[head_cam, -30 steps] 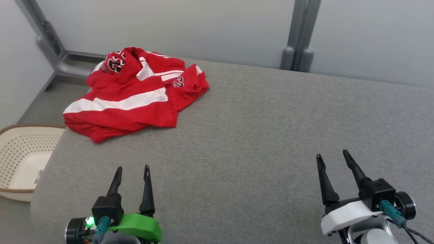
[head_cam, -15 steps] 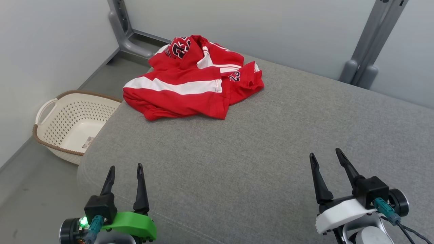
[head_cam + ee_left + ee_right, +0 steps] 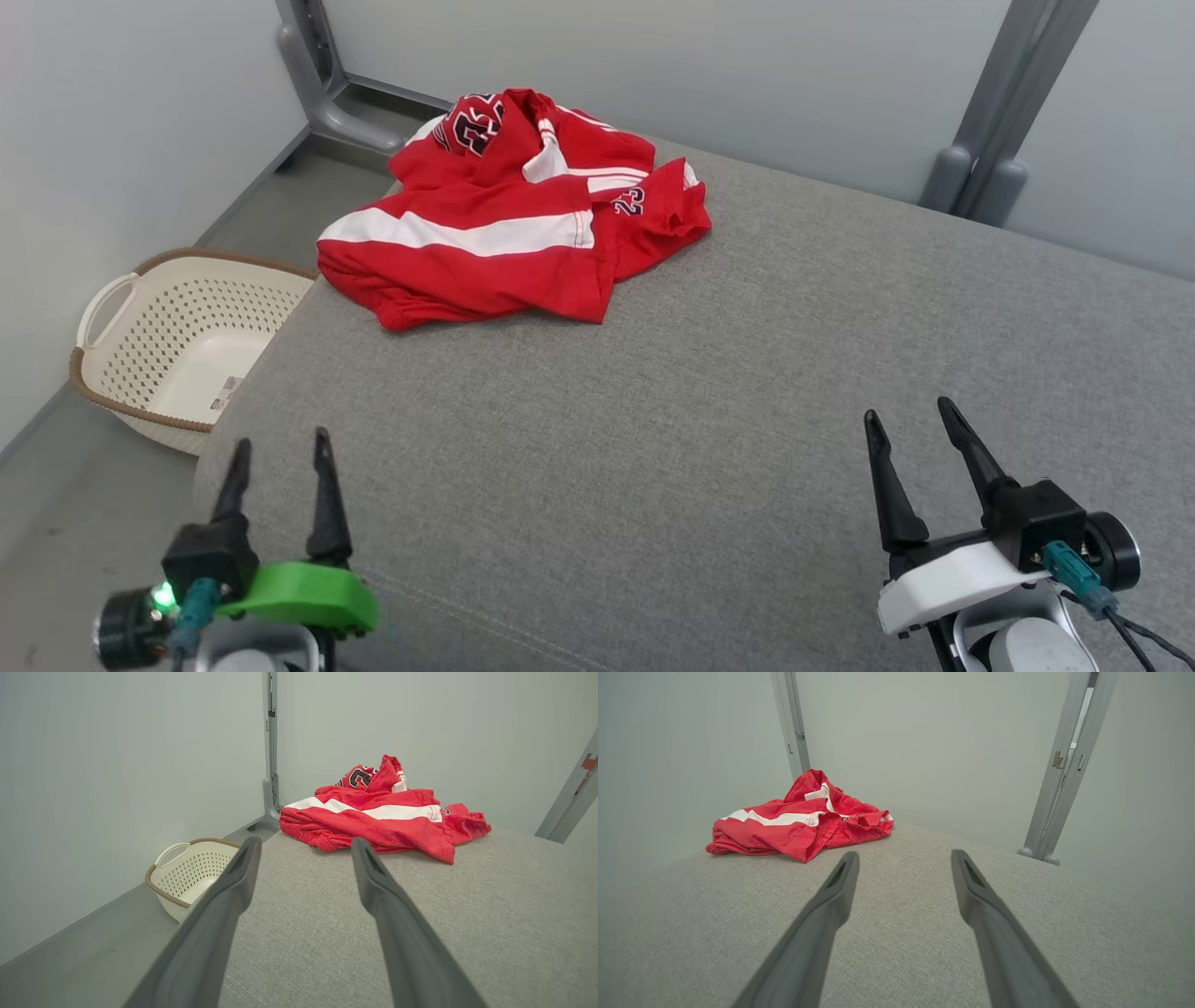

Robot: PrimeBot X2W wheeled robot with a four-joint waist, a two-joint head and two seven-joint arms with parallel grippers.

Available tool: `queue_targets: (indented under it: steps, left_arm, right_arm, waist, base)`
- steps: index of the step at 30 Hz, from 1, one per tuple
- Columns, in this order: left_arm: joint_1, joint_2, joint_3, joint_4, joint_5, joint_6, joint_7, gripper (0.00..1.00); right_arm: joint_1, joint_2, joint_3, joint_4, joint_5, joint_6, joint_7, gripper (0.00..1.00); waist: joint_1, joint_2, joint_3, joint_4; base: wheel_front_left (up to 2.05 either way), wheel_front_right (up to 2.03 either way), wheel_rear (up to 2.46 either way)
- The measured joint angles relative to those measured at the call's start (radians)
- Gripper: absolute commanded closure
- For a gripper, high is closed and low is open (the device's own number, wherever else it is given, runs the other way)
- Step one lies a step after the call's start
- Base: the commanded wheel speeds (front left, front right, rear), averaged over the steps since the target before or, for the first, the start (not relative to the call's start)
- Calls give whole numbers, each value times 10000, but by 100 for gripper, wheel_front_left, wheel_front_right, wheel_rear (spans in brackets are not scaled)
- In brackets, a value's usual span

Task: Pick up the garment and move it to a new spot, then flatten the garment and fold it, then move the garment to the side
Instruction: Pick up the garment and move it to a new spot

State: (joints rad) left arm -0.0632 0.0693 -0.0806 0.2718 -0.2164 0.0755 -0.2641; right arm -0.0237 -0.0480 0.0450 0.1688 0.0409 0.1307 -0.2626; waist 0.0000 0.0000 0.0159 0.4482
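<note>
Soft, even light fills all three views, bright and free of glare, and the pale walls look flat. The garment [image 3: 495, 233] throws only a thin, faint shadow along its 6 o'clock hem onto the grey surface [image 3: 700, 420]. In its wrist view the left gripper [image 3: 304, 841] blurs toward 6 o'clock. In the right wrist view the post [image 3: 1059, 774] at 2 o'clock leans, bent by the wide lens.

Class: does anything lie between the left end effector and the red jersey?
Nothing visible does. Bare grey cushion separates the open left end effector from the crumpled red jersey; the laundry basket sits aside on the floor.
</note>
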Motion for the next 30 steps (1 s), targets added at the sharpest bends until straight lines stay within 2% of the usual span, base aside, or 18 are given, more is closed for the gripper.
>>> queue_targets:
  steps: [4, 8, 13, 17, 21, 28, 30]
  left_arm:
    - [-1224, 757, 428, -136, 219, -207, 0, 0]
    - [-3057, 1871, 805, 19, 337, -516, 205, 0]
    - [-5733, 2922, 986, 922, 182, -1104, 1473, 0]
    - [-7220, 3091, 1091, 2288, -399, -1406, 2564, 0]
    - [-8071, 2989, 1028, 3960, -859, -1547, 3797, 0]
    - [-8509, 2477, 991, 6228, -1542, -1722, 5129, 0]
    - [-8528, 2495, 972, 6832, -1603, -1768, 5358, 0]
  right_arm:
    - [1, 6, -113, -215, -309, 2, 0, 0]
    - [-27, 2, -293, -389, -734, 2, 0, 0]
    - [-377, -2, -322, -617, -1300, 2, 0, 0]
    - [-639, 4, -249, -740, -1611, 4, 59, 0]
    - [-908, 0, -217, -938, -1827, 4, 173, 0]
    - [-1045, 0, -284, -1266, -1962, 4, 284, 0]
    - [-1049, -2, -291, -1321, -1967, 4, 314, 0]
  waist:
    - [0, 0, 334, -194]
    - [0, 0, 742, -412]
    - [0, 0, 1445, -763]
    - [0, 0, 2055, -1067]
    - [1, 0, 2712, -1374]
    - [1, 0, 3762, -1863]
    - [1, 0, 4052, -2000]
  base:
    - [0, 0, 0]
    - [0, 0, 0]
    - [0, 0, 0]
    - [0, 0, 0]
    - [0, 0, 0]
    - [0, 0, 0]
    - [0, 0, 0]
